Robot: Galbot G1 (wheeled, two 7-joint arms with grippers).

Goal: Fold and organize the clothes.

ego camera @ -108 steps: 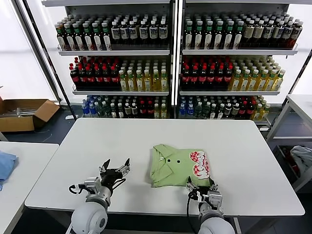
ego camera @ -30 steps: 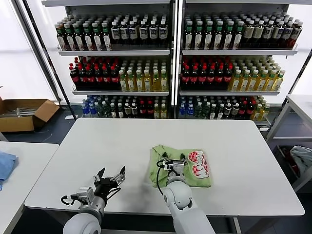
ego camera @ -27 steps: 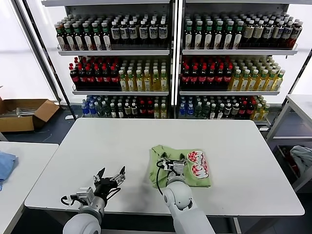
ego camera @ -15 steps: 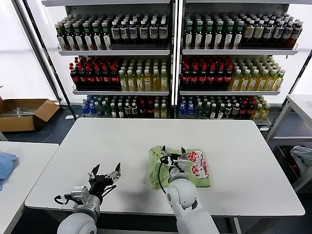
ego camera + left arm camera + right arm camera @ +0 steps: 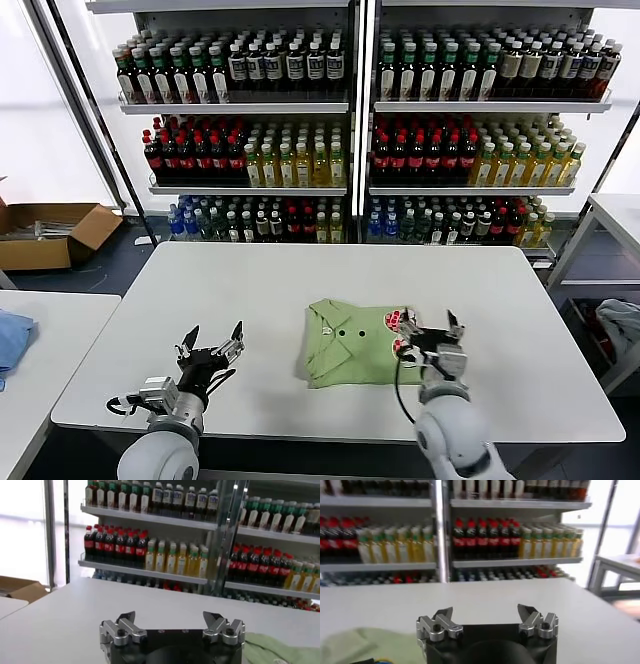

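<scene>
While you scan from your left, note that the left tool (image 5: 210, 352) hovers over bare white bench (image 5: 200, 300) near the front edge, its fingers spread wide and holding nothing; the left wrist view shows the same open jaws (image 5: 172, 625) with only bench top between them. The light green short-sleeved cotton polo shirt (image 5: 355, 342) lies well apart from that tool, off to its right, already folded into a compact rectangle. Its long axis runs across the bench from side to side, with the collar and small buttons at the left end and the red-and-white printed graphic (image 5: 402, 322) at the right end.

Further right, the right tool (image 5: 432, 335) sits over the right end of the shirt, just at the graphic, jaws also wide open and empty; its wrist view (image 5: 487, 622) shows a bit of green cloth low at one side. So the right arm is plainly the nearer one. For any tidying or shifting, I judge you should lead with it and bring the left in toward the collar end.
</scene>
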